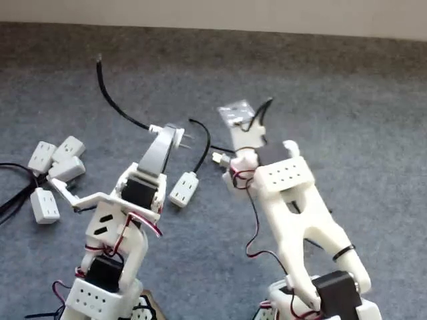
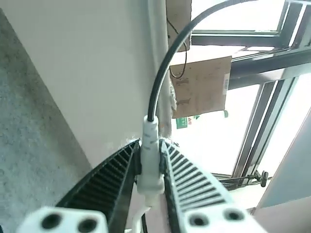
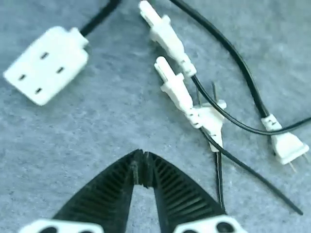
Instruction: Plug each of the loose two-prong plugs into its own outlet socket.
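**One plug lifted, none seated yet**

The left gripper (image 2: 149, 145) is pinching a white two-prong plug (image 2: 150, 170) between its jaws. The plug body is sitting pressed between the ribbed pads, and its black cord (image 2: 160, 82) is arching away past the fingertips. In the high view, the prongs are sticking out beyond the jaws, clear of the grey carpet (image 1: 347, 120).

The right gripper (image 3: 142, 158) is hanging low over the carpet with its jaws pressed together and nothing between them. Ahead of those jaws, the nearer loose plug (image 3: 177, 90) is lying just beyond the fingertips. The farther loose plug (image 3: 167, 31) is lying past it, and a third plug (image 3: 286, 145) is lying off to one side on its own cord. A white socket block (image 3: 46, 65) is resting ahead of the jaws on the opposite side, well apart from the plugs.

A cluster of socket blocks (image 1: 53, 170) is lying behind and to the side of the left jaws.

No socket in sight is showing a plug in it, so the task is looking barely begun. One plug is in hand and needing a socket, and at least three are waiting on the carpet.
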